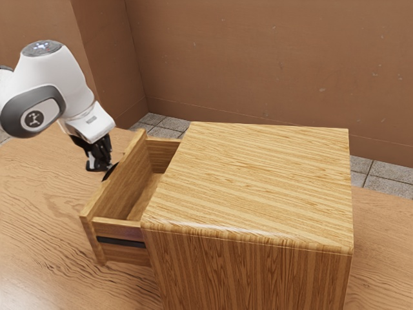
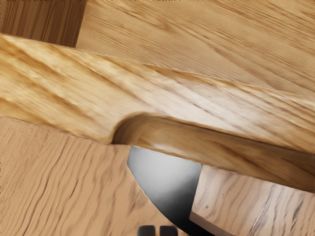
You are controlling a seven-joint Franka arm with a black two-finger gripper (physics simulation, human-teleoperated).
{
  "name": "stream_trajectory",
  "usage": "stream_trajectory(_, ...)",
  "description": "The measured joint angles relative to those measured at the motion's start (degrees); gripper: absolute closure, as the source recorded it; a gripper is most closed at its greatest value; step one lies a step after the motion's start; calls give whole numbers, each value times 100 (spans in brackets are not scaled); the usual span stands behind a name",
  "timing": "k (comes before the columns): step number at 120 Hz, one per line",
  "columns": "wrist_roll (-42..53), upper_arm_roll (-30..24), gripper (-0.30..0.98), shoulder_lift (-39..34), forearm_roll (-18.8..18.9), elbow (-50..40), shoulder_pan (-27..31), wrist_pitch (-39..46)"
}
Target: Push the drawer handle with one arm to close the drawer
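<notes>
Curved, dark metal drawer handle (image 2: 165, 172) could slide off our closed, black two-finger hand (image 2: 157, 230) if we push off-centre.

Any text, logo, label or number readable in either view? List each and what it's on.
No words, brands or numbers I can read.
Round grey-rimmed cap on the white robot arm: pale symbol on dark, too small to make out.
White housing above the gripper: small grey mark, too small to read.
Arm's round grey top cap: pale bluish marks, unreadable.
Striped wooden cabinet, its open drawer and curved black handle: no text seen.
</notes>
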Motion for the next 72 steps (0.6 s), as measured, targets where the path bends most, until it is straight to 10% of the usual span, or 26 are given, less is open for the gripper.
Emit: stream_trajectory(72,96,-17,79,183,-184,-5,-459,297)
